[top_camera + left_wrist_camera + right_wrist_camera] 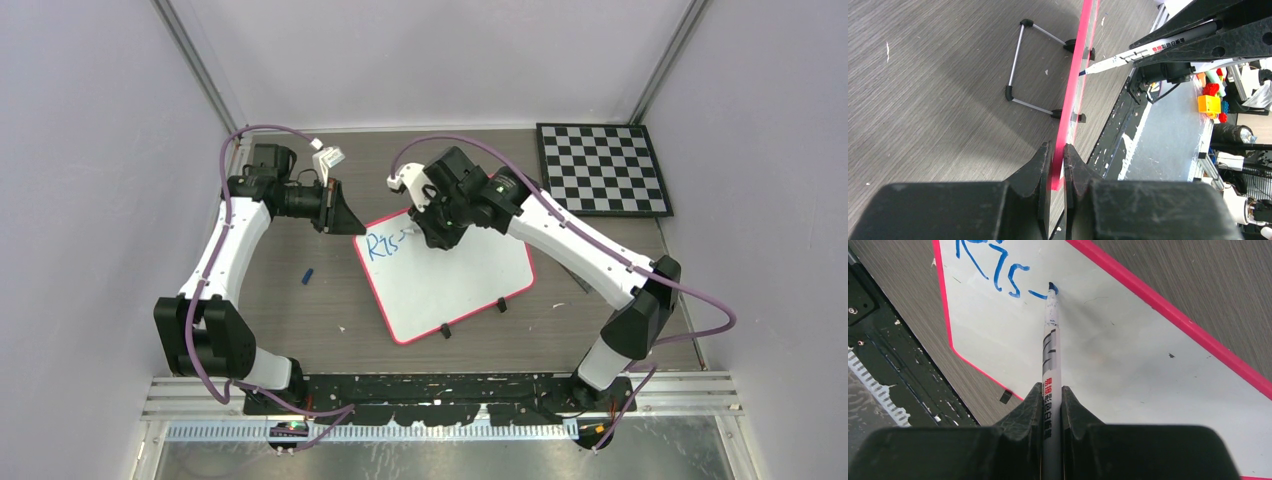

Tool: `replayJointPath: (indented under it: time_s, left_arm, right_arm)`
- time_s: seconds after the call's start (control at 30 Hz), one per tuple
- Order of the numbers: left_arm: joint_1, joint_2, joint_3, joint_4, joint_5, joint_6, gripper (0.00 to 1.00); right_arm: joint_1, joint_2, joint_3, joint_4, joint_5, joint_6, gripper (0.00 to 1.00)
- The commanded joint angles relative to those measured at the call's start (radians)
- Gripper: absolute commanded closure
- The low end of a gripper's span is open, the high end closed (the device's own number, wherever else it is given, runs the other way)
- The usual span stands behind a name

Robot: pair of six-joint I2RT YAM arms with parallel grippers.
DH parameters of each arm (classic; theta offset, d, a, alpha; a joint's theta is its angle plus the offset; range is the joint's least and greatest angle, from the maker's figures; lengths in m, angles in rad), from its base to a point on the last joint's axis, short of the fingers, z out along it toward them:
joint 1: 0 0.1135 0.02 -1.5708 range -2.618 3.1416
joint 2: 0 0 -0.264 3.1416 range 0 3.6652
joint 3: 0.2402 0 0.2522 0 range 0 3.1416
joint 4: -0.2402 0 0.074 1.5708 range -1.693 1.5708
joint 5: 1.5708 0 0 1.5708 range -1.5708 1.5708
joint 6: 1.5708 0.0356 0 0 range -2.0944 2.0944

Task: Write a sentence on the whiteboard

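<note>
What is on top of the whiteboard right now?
Blue handwriting, roughly "Ris" plus a short stroke, with the tip of the marker touching it. From above, the right gripper covers the spot beyond those letters.

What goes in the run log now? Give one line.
left gripper: shut on whiteboard rim | right gripper: shut on marker | tip: touching whiteboard | sentence: first letters only

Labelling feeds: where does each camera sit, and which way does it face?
Top: above and behind, looking down at the table; left arm and right arm show.
Left wrist: looks along the left claw, shut on the whiteboard's rim.
Right wrist: looks down the right claw and marker onto blue writing.
Both wrist views share the marker.
</note>
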Motion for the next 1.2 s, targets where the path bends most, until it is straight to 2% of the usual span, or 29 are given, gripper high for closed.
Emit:
replayJointPath:
  time_s: [0.0, 0.77, 1.17]
  left_arm:
    - [-0.008, -0.023, -0.005, -0.01, 0.025, -0.002, 1.0]
    - [-0.009, -0.021, -0.006, -0.018, 0.019, 0.007, 1.0]
    - [-0.008, -0.021, -0.006, -0.018, 0.014, 0.005, 1.0]
  right_arm:
    - [0.001, 0.025, 0.048, 0.036, 0.003, 0.008, 1.0]
    - [0.016, -0.032, -0.085, 0.045, 0.01, 0.012, 1.0]
    - [0.008, -0.059, -0.094, 0.036, 0.031, 0.001, 1.0]
